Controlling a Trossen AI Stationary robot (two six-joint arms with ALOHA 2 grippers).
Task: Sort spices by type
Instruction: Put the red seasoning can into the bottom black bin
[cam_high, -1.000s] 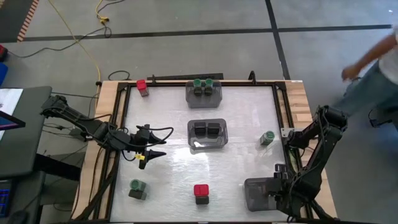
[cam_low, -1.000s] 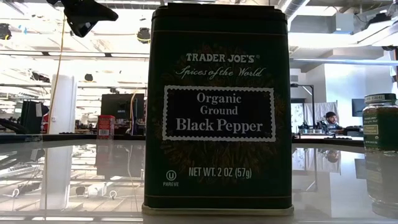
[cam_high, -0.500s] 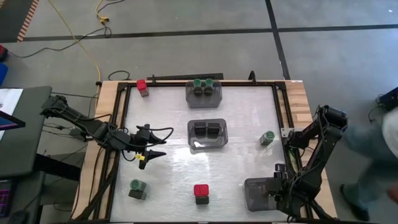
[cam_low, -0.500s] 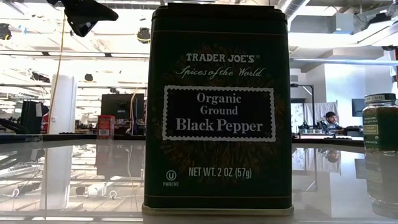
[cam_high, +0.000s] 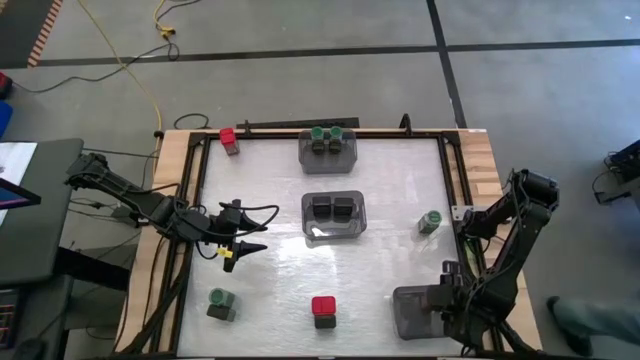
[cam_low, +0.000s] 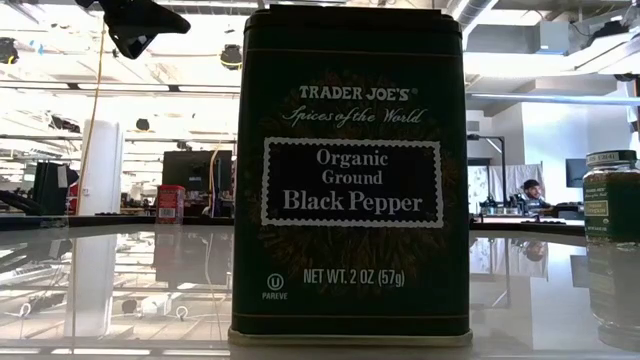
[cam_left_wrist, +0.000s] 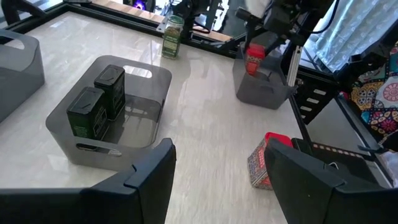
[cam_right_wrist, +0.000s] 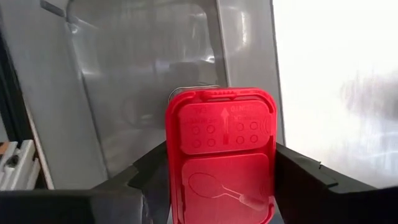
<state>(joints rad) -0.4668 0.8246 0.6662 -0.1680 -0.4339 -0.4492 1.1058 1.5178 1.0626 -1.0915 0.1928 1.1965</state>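
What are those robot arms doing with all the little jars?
They are sorting spice jars into clear grey bins. The right gripper holds a red-capped jar over the grey bin at the near right corner. The left gripper, open and empty, hovers by the table's left edge. Two black tins sit in the middle bin and two green-capped jars in the far bin. Two red-capped jars and two green-capped ones stand loose on the table.

The black tin (cam_low: 350, 170) filling the low view reads "TRADER JOE'S", "Spices of the World", "Organic Ground Black Pepper", "NET WT. 2 OZ (57g)" and a small "PAREVE" mark at its lower left.
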